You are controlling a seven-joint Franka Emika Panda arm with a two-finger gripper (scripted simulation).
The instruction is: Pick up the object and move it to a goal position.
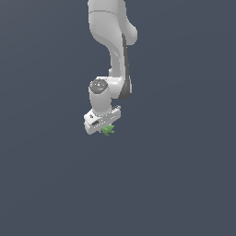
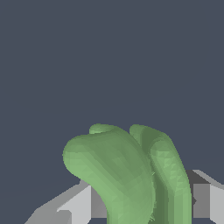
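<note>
Clamped on the green object [image 1: 109,130], the claw [image 1: 107,129], with grey fingers [image 2: 81,203] pressed against either side of it in the wrist view. White arm [image 1: 113,34] reaching down from the upper edge of the exterior view, bending at a round grey-capped joint [image 1: 98,85] directly above the claw body. Object tucked just beneath the claw body, toward the exterior view's right of it, only a small jagged green tip showing. Up close in the wrist view, two thick curved green lobes [image 2: 127,173] side by side, rising between the fingers. Plain dark slate-blue background [image 1: 184,175] all around the claw; whether the object touches any surface below cannot be told.
</note>
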